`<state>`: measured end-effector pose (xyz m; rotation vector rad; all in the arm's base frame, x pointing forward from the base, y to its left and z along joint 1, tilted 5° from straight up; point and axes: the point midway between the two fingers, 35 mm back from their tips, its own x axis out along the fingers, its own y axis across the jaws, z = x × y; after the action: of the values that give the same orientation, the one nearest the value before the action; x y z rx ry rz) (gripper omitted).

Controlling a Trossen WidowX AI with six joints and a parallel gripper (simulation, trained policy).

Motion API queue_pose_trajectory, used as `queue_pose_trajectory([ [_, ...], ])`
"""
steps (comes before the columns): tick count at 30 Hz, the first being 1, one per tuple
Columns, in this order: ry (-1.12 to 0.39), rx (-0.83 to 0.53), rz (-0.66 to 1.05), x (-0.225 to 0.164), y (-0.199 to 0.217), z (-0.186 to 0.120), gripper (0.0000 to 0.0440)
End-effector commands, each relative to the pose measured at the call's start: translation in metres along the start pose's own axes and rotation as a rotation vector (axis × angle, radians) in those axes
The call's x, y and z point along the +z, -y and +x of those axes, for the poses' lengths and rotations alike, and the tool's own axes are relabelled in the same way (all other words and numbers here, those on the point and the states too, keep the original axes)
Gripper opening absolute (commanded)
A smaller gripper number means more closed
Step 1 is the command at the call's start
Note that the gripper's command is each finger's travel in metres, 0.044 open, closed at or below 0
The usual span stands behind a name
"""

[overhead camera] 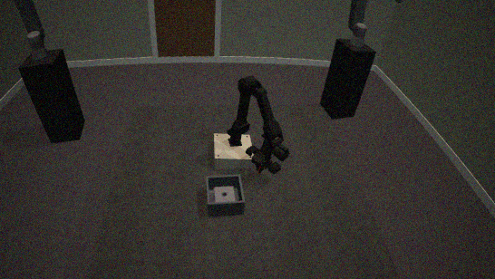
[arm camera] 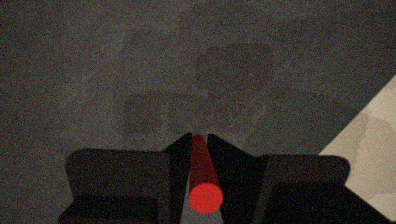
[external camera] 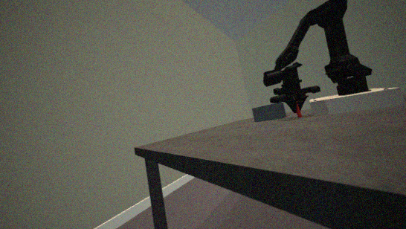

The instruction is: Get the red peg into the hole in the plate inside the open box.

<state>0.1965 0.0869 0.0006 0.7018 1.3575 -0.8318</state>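
The red peg [overhead camera: 259, 169] [external camera: 299, 114] [arm camera: 205, 198] stands roughly upright on the table, its lower end at the table top. My gripper [external camera: 297, 111] [arm camera: 199, 138] points down and is shut on the peg, with one finger on either side of it. In the top view the hand hides most of the peg. The open grey box [overhead camera: 226, 208] [external camera: 268, 113] stands apart from the gripper, to its left in the top and exterior views. A pale plate [overhead camera: 230, 197] with a dark hole lies at the box's bottom; nothing red shows in the hole.
The arm's pale base board [overhead camera: 224, 151] [external camera: 357, 94] [arm camera: 377, 145] is close beside the hand and behind the box. The table's edge [external camera: 230, 166] shows in the exterior view. Two dark pedestals [overhead camera: 56, 100] [overhead camera: 346, 81] stand farther back.
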Motion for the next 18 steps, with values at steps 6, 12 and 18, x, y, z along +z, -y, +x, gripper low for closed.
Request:
queue_pose_trajectory([
  [6, 0.093, 0.032, -0.07, 0.026, -0.008, -0.031, 0.0],
  [12, 0.148, 0.042, -0.103, 0.046, -0.012, -0.054, 0.0],
  [18, 0.191, 0.045, -0.122, 0.068, -0.016, -0.075, 0.0],
])
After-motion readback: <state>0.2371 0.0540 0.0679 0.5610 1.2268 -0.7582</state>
